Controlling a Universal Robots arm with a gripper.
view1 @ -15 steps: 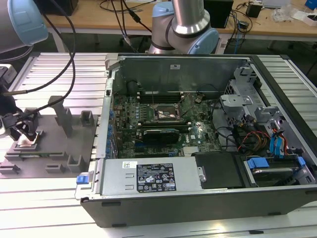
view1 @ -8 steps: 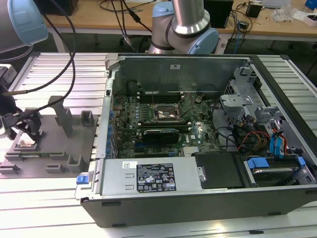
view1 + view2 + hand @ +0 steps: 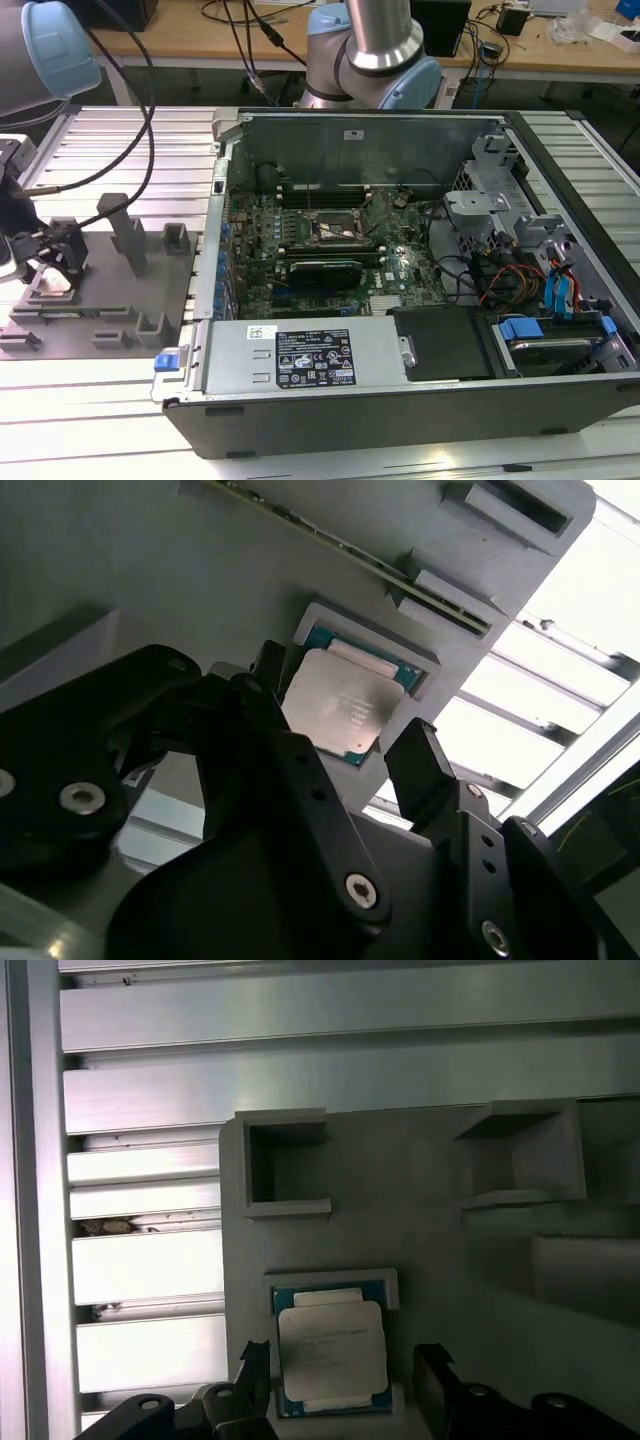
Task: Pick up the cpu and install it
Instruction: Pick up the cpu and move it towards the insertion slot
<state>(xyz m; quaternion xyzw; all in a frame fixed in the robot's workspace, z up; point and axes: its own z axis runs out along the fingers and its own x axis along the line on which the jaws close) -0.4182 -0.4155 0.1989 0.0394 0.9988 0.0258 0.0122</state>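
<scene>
The cpu (image 3: 331, 1352) lay flat, metal top upward, in a shallow square recess of the grey plastic tray (image 3: 450, 1250), with its blue-green rim showing along the recess edges. In both wrist views the chip (image 3: 338, 706) occupied the space between the two black fingers (image 3: 256, 1372) of the gripper (image 3: 343, 1353). The fingers were spread apart, one on each side of the chip, and were not clamped on it. One finger stood just beside a chip edge, and contact there could not be confirmed. The other finger stood clear of the opposite edge. Two open rectangular pockets (image 3: 285, 1165) were moulded into the tray beyond the recess. The tray rested on a ribbed aluminium table (image 3: 300, 1080). In the exterior view the gripper (image 3: 55, 255) was low over the tray (image 3: 110, 320) at the exterior view's left, near an upright post (image 3: 130, 235) of the tray. The open computer case (image 3: 400, 400) lay well apart, toward the exterior view's right. Inside it, the black square socket frame (image 3: 335, 230) sat on the green motherboard (image 3: 400, 270).
</scene>
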